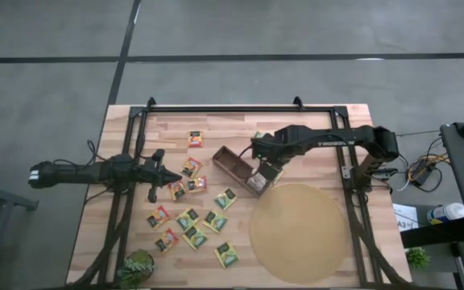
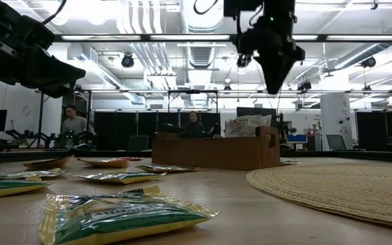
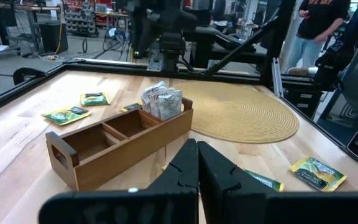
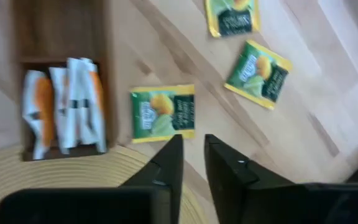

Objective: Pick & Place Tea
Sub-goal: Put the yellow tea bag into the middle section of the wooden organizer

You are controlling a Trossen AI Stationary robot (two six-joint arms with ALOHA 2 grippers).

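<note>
Where the counter (image 1: 312,129) lies nearest your low camera, a green-yellow sachet (image 2: 118,214) rests flat, its long side running across the view. You have more sachets (image 1: 192,217) scattered flat at mixed angles left of the box (image 1: 240,171). White-and-orange sachets (image 4: 64,106) stand upright on edge in the box's end compartment beside the mat (image 1: 300,232). Your right end effector (image 4: 191,155) hovers over that end, fingers narrowly parted and empty. Your left end effector (image 1: 167,175) hangs closed above the scattered sachets. People show in the room beyond.
</note>
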